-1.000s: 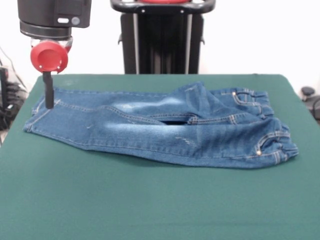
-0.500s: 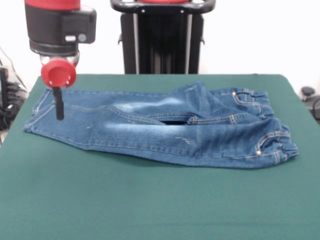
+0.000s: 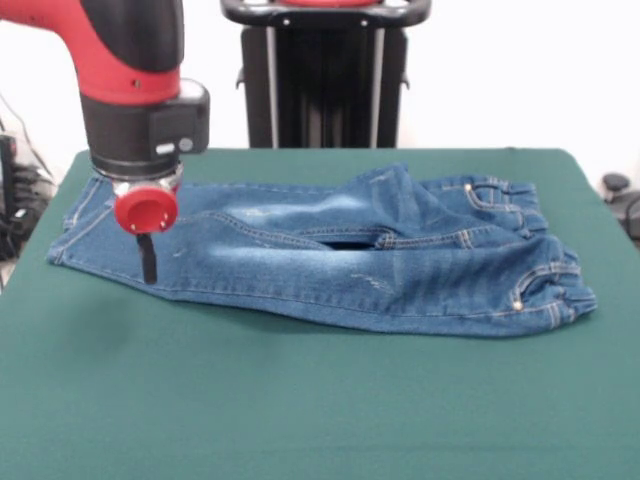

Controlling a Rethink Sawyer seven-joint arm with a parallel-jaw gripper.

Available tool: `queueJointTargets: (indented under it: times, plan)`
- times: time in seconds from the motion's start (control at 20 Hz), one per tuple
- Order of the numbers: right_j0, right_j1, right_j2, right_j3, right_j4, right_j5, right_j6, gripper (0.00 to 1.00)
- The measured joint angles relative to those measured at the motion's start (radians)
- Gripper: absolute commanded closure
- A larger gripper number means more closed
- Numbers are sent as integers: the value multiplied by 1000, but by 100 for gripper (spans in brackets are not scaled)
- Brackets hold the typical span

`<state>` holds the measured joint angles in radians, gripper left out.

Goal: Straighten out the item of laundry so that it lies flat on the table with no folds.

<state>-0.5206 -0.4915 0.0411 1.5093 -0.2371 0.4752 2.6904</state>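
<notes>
The jeans [image 3: 330, 265] at mid-frame are woven blue denim, matt, with faded pale patches, orange-tan stitching and small shiny metal rivets. The counter [image 3: 320, 400] has a matt, felt-like dark green top. At upper left, the arm [image 3: 135, 80] has smooth, slightly glossy red and black plastic casing.

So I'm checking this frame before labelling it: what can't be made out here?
- Gripper, front view: only a thin dark tip shows below the red disc; open or shut unclear.
- Jeans: a bit of the far leg near its cuff is hidden behind the arm.
- Fold near the crotch: what lies under the raised flap is hidden.
- Table: near edge cut off.
</notes>
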Motion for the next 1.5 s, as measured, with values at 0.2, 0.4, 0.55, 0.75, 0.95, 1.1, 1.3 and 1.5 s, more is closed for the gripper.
queueJointTargets:
  times: [0.2, 0.4, 0.55, 0.75, 0.95, 1.1, 1.3, 1.5]
  plan:
    - [27, 26, -36, -9, -30, 0, 0, 0]
    - [36, 29, -50, -10, -55, 0, 0, 0]
    - [31, 25, -51, -10, -66, 0, 0, 0]
    - [15, 25, -51, -9, -66, 0, 0, 0]
    - [-4, 26, -52, -8, -75, -17, 0, 0]
    - [-12, 30, -52, -8, -92, -43, 0, 0]
    - [-25, 53, -54, -7, -114, -100, 0, 0]
    - [-29, 82, -58, 8, -132, -159, 0, 0]
